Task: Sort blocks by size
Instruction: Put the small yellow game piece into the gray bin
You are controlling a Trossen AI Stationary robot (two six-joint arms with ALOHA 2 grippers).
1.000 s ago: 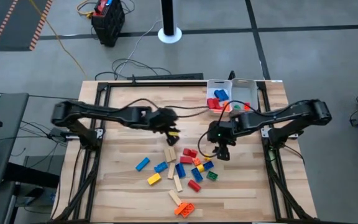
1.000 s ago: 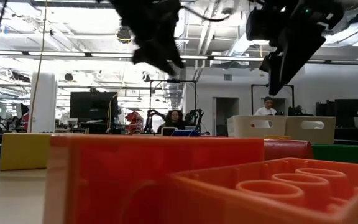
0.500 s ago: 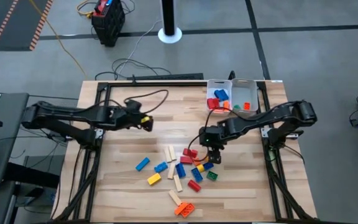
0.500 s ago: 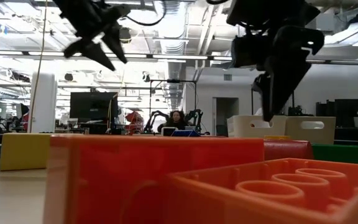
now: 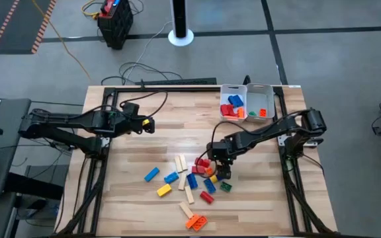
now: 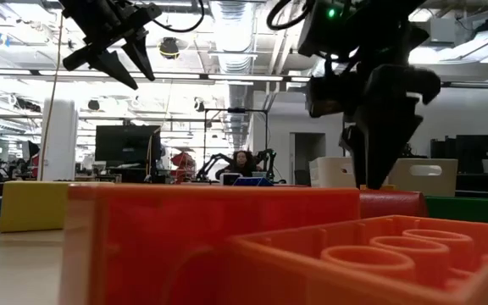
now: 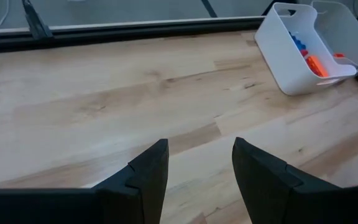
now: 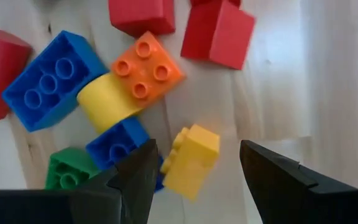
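Note:
The blocks [image 5: 194, 180] lie loose on the table's near middle: red, blue, orange, yellow and green studded bricks and pale wooden bars. My right gripper [image 5: 221, 170] is open and points down over the pile's right side. In the right wrist view its fingers [image 8: 197, 155] stand on either side of a small yellow brick [image 8: 191, 160], which leans on a blue brick [image 8: 120, 144]; they do not touch it. My left gripper [image 5: 149, 124] is open and empty above the bare left half of the table [image 7: 194, 162].
Two white trays [image 5: 247, 102] at the far right hold red, blue and orange bricks; they also show in the left wrist view [image 7: 303, 50]. An orange brick [image 6: 227, 246] fills the low view's foreground. Bare wood lies around the left gripper.
My left gripper has drawn back from the pile toward the table's left edge, still open. My right gripper has gone toward the left and near edges and come down over the pile. The blocks have not moved.

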